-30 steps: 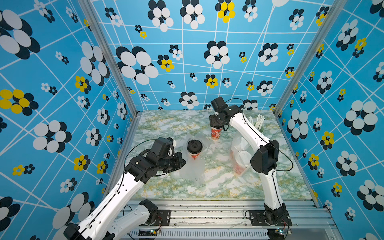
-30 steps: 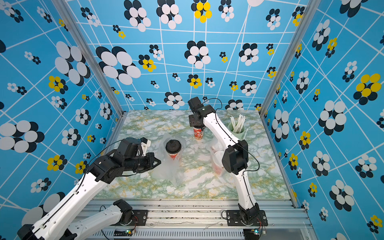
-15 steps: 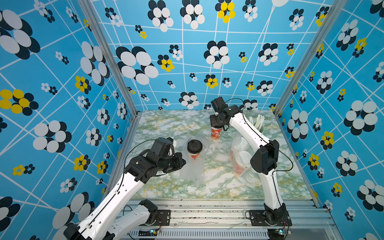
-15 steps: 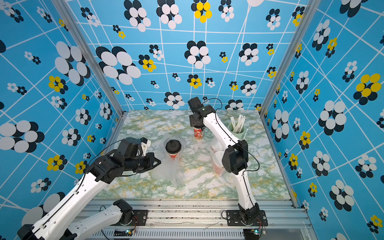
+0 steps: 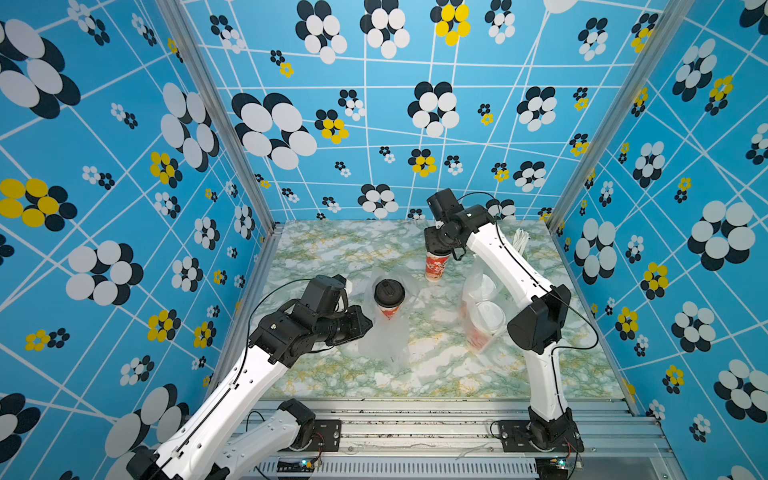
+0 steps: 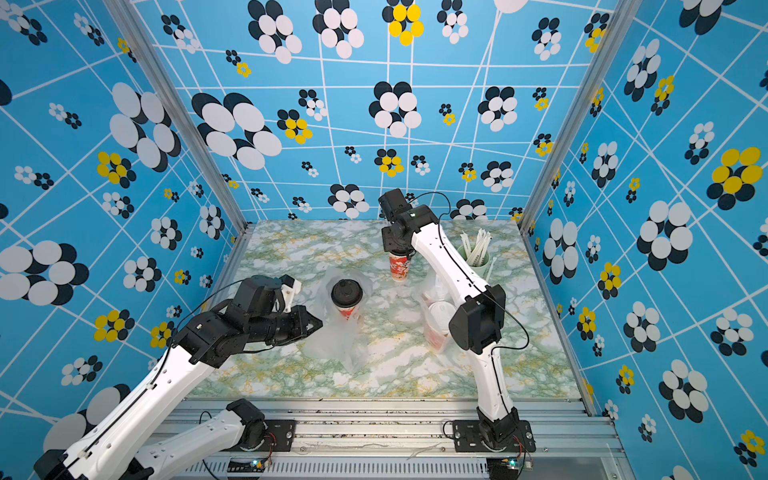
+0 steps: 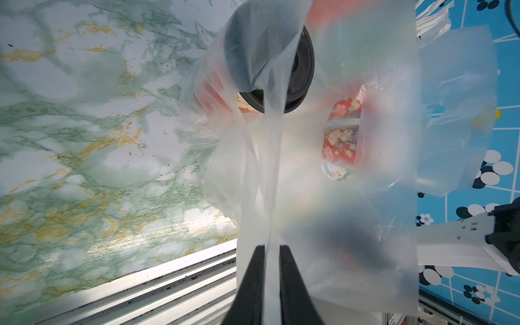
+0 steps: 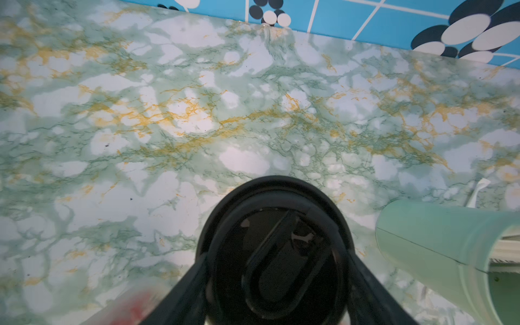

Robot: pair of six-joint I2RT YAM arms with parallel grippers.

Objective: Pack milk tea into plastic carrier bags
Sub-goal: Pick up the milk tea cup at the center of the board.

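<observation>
No. 1: tall red printed paper cup w/ black domed lid (image 5: 435, 266) (image 6: 399, 267) (image 8: 277, 270). Upright, long axis vert., lid up, base a little off the tabletop, far centre. My right gripper (image 5: 436, 248) (image 6: 399, 250) (image 8: 278, 253) sits over it from above. Fingers (image 8: 185, 287) are against opp. sides of the lid rim, clamped on it.

No. 2: second red paper cup w/ black domed lid (image 5: 388, 293) (image 6: 347, 293) (image 7: 302, 64). Upright, lid up, mid-table, standing inside no. 3.

No. 3: thin crinkly transparent-whitish plastic carrier bag (image 5: 384, 345) (image 6: 336, 347) (image 7: 365, 211). Slumped round no. 2, mouth up, film spread on the tabletop toward the front. My left gripper (image 5: 368, 324) (image 6: 320, 322) (image 7: 272, 249) is at its side, slanting down. Fingers (image 7: 253, 281) are nearly together, narrow gap, w/ a strip of bag film running btwn them. Pinched or just lying there: can't tell.

No. 4: second whitish plastic carrier bag (image 5: 473, 274) (image 6: 432, 286). Right of centre, partly behind my right arm. Holds two red paper cups w/ white flat lids (image 5: 490, 318) (image 6: 441, 311), lids up, close together.

No. 5: pale green cup of white straws (image 6: 478, 264) (image 8: 436, 239). Far right, near no. 1, not touching.

Surface: marbled green-white-gold tabletop (image 5: 436, 374) (image 8: 140, 126), flat. Alu. rail (image 5: 415, 419) along front edge, both arm bases on it.

Room: blue walls (image 5: 374, 104) on three sides, white grid lines, black/white/yellow flower print.
</observation>
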